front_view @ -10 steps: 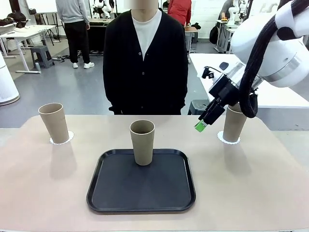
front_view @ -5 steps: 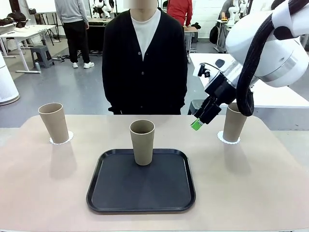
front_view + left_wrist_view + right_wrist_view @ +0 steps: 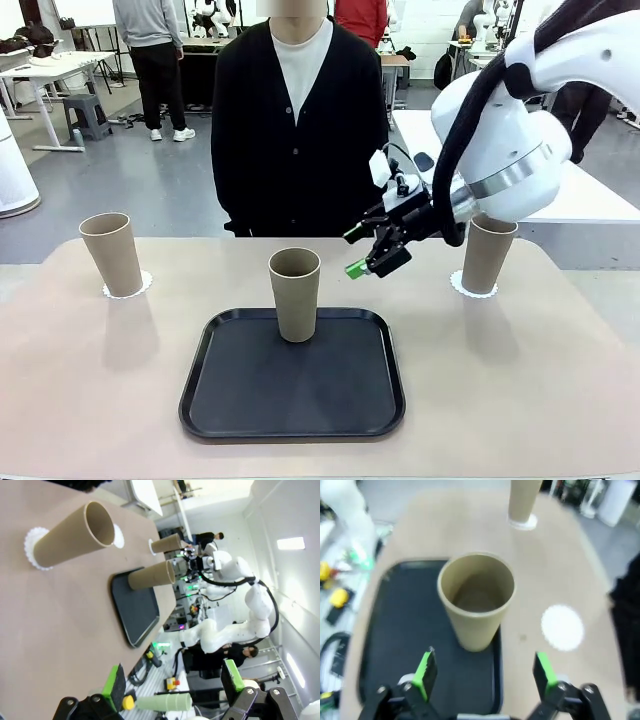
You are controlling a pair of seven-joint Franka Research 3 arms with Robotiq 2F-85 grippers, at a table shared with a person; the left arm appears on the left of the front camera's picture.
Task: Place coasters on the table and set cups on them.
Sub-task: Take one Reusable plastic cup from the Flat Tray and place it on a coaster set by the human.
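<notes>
Two cups already stand on their coasters, one at the left (image 3: 113, 255) and one at the right (image 3: 486, 254); the last cup (image 3: 295, 294) stands on the black tray (image 3: 292, 415), and a bare coaster (image 3: 562, 627) lies on the table (image 3: 520, 380) just beside the tray. The right gripper (image 3: 365, 252) hangs near that cup, wide open and holding nothing; the left gripper (image 3: 172, 685) is wide open and empty too. I think the last cup is the job now; the right gripper needs to go around it, close, and carry it to the bare coaster.

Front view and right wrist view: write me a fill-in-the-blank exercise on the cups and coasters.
1. The middle cup stands on the black ____.
2. The number of cups already on coasters is ____.
3. One coaster beside the tray carries ____ cup.
4. The right tool hangs by the middle cup with its jaws ____.

Missing words: tray; two; no; open
</notes>
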